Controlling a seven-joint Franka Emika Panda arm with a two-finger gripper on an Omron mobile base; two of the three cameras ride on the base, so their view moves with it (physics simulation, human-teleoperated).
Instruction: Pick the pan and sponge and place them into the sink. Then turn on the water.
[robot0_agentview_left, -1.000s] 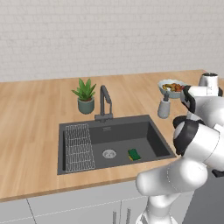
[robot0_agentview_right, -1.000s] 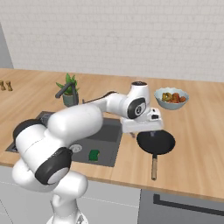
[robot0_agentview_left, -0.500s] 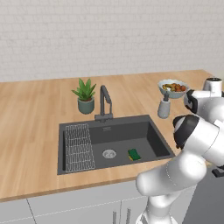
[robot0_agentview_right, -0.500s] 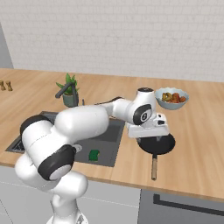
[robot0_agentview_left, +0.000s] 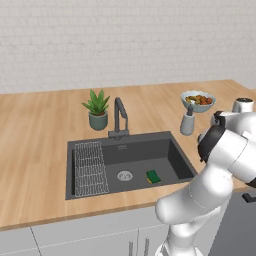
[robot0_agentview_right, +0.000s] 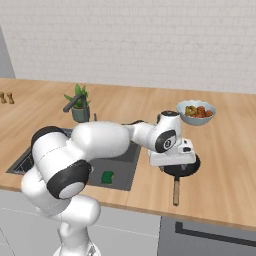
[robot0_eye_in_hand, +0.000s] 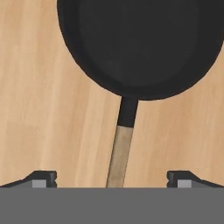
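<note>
Pincer (robot0_eye_in_hand: 112, 179): I see it released, jaws wide, above the pan's handle.
Pan (robot0_eye_in_hand: 140, 43): on the bench (robot0_agentview_right: 225, 165), right of the sink (robot0_agentview_left: 170, 155).
Sponge (robot0_agentview_left: 153, 176): in the sink.
Writing: I read none.

Sponge (robot0_agentview_left: 153, 176) in sink (robot0_agentview_left: 172, 155); pan (robot0_eye_in_hand: 144, 43) on counter (robot0_agentview_right: 225, 165) right of it.
</note>
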